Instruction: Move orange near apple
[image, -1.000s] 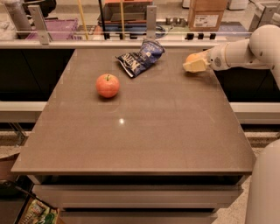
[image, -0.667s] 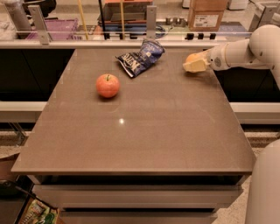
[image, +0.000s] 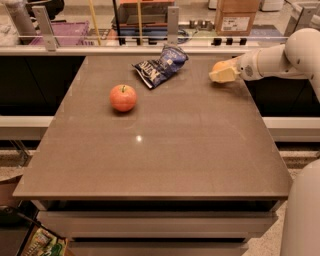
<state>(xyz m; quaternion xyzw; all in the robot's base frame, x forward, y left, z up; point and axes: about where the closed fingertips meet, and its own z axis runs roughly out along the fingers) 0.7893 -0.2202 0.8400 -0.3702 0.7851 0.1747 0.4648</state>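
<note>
Camera view: one apple (image: 123, 97), one orange (image: 219, 65) at gripper (image: 223, 75), table's (image: 165, 165) back corner.

Brown bench (image: 165, 165), with an apple on the left and a small glint near mid-surface. At far edge, middle: crumpled blue chip bag (image: 160, 67), lying flat. Beyond bench: grey post (image: 172, 25), cardboard box (image: 237, 15) to the right, purple bin (image: 65, 32) to the left. Gripper (image: 221, 74) over far right bench edge.

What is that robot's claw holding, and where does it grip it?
The gripper, at the table's far right, holds the orange around its lower part; the top peeks out.
</note>
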